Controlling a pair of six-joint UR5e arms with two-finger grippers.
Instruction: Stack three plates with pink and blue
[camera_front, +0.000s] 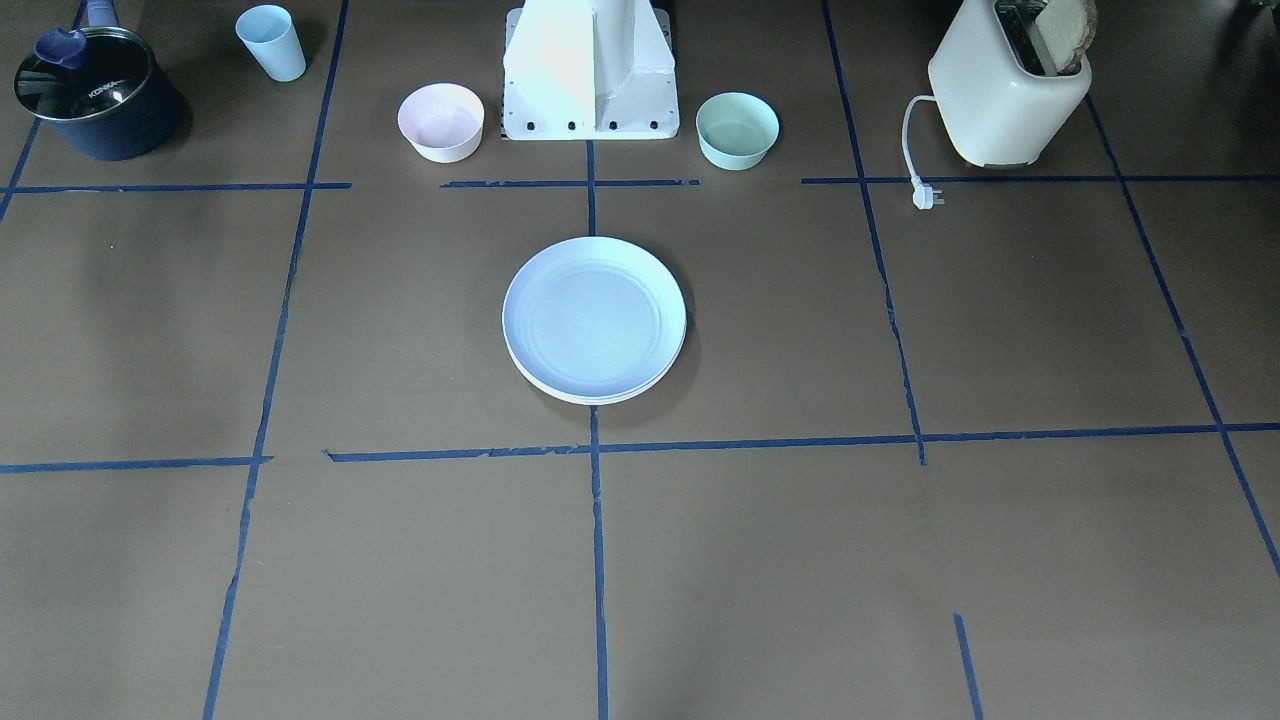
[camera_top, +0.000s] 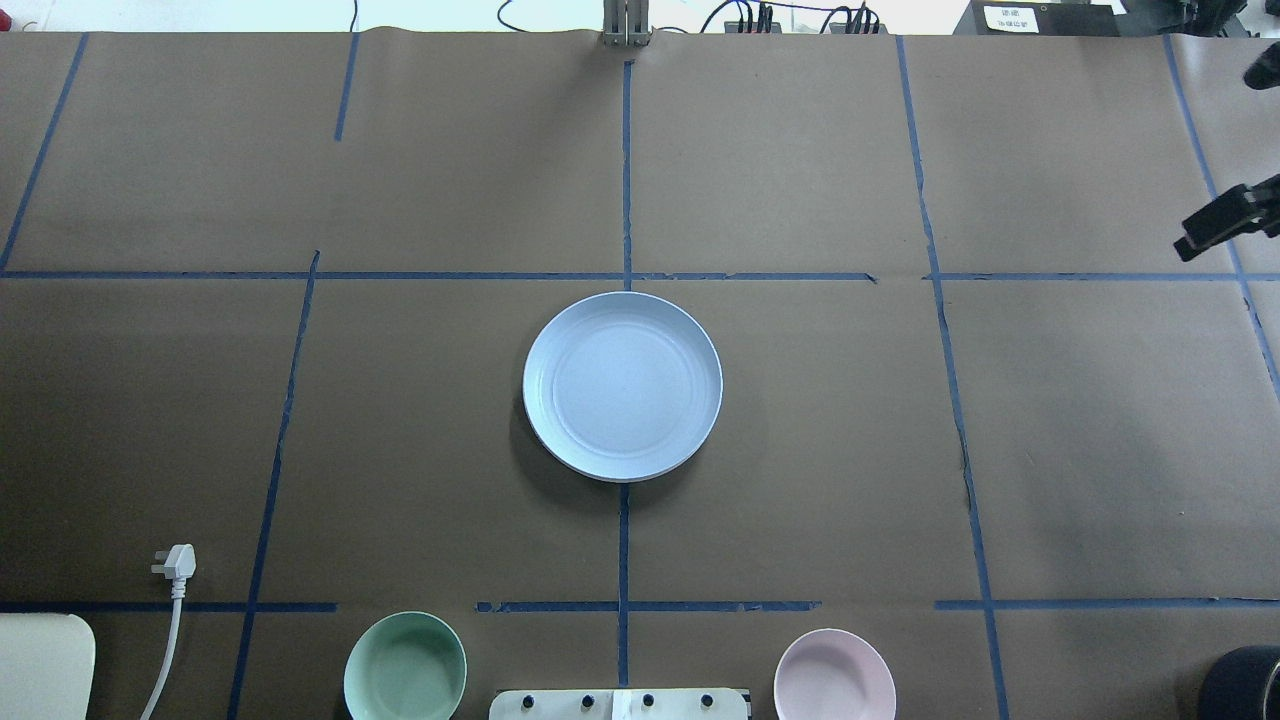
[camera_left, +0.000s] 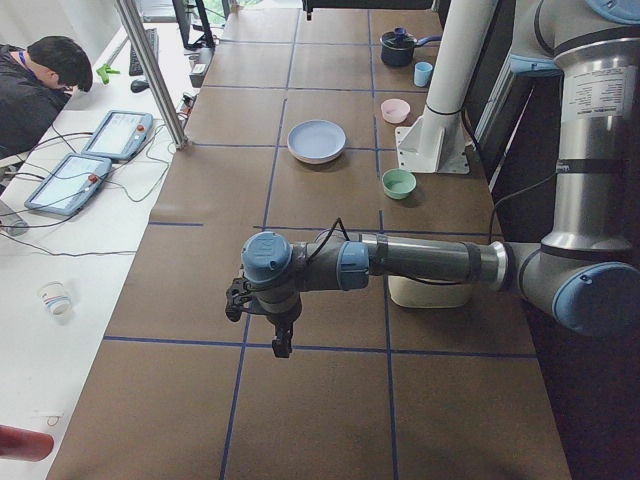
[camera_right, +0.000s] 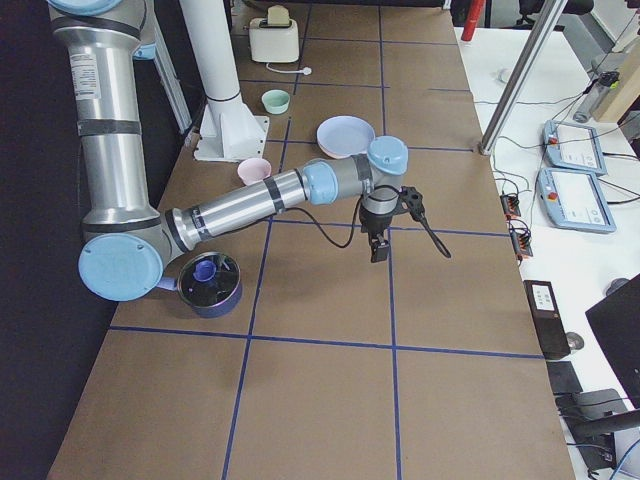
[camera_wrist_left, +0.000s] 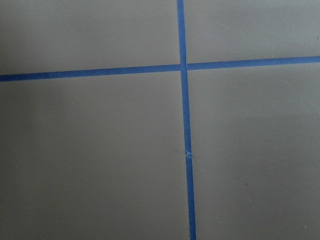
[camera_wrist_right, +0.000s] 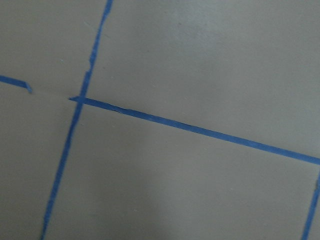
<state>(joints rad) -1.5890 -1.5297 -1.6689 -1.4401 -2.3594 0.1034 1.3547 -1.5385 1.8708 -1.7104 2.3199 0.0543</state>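
Note:
The light blue plate (camera_front: 593, 315) lies on top of a stack at the table's middle, also in the overhead view (camera_top: 622, 385). A cream-yellow plate rim (camera_front: 590, 397) shows under it. The pink plate is hidden. My left gripper (camera_left: 282, 345) hangs over bare table far from the stack, seen only in the exterior left view; I cannot tell if it is open or shut. My right gripper (camera_right: 379, 250) hangs over the table away from the stack on the other side. Only a black part of it (camera_top: 1215, 228) shows at the overhead view's right edge. Both wrist views show only paper and tape.
A small pink bowl (camera_front: 441, 122) and a small mint-green bowl (camera_front: 737, 128) flank the robot base (camera_front: 590, 70). A toaster (camera_front: 1005, 90) with its loose plug (camera_front: 927, 195), a dark pot (camera_front: 95, 95) and a blue cup (camera_front: 272, 42) stand at the corners on the robot's side.

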